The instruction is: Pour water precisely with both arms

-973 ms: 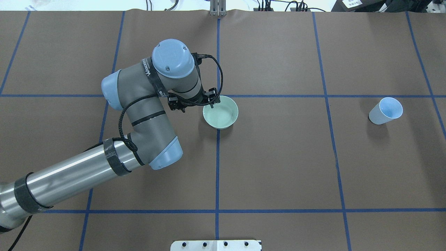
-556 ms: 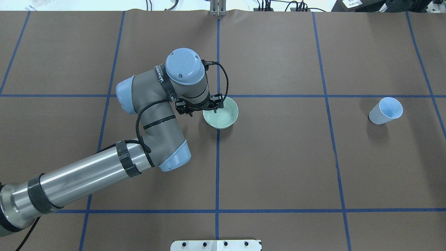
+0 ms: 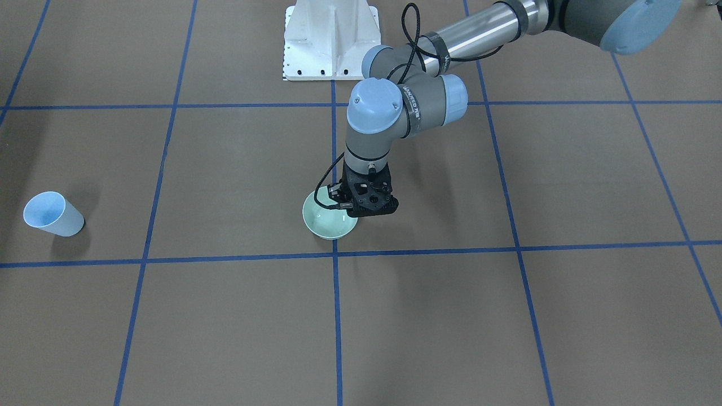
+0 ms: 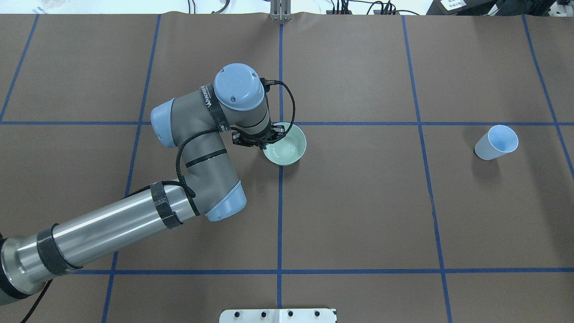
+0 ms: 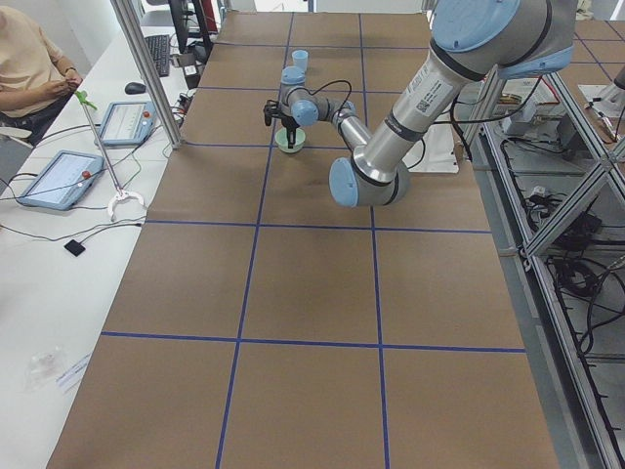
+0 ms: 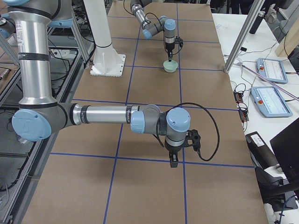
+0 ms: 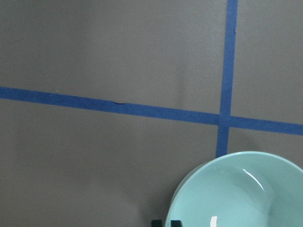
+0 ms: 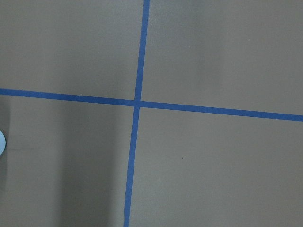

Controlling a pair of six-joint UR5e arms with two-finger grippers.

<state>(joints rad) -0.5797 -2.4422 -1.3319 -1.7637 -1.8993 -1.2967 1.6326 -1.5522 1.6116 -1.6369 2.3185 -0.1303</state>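
A mint green bowl (image 4: 287,146) stands near the table's middle, and also shows in the front view (image 3: 327,224). Faint white glints in it are reflected light (image 7: 227,208). My left gripper (image 4: 267,140) points straight down at the bowl's near-left rim. In the left wrist view its fingertips (image 7: 156,223) stand close together astride the rim, shut on it. A light blue cup (image 4: 496,142) stands upright far to the right. My right gripper (image 6: 174,161) shows only in the exterior right view, hanging low over bare table, and I cannot tell if it is open.
The white pedestal base (image 3: 330,39) stands at the robot's edge of the table. Blue tape lines (image 4: 280,215) grid the brown table. An operator (image 5: 29,59) sits by tablets past the far edge. A sliver of the cup (image 8: 1,142) shows in the right wrist view.
My left arm has swung right toward the bowl and settled lower, bringing its gripper onto the bowl's rim. The bowl and the cup have stayed where they were.
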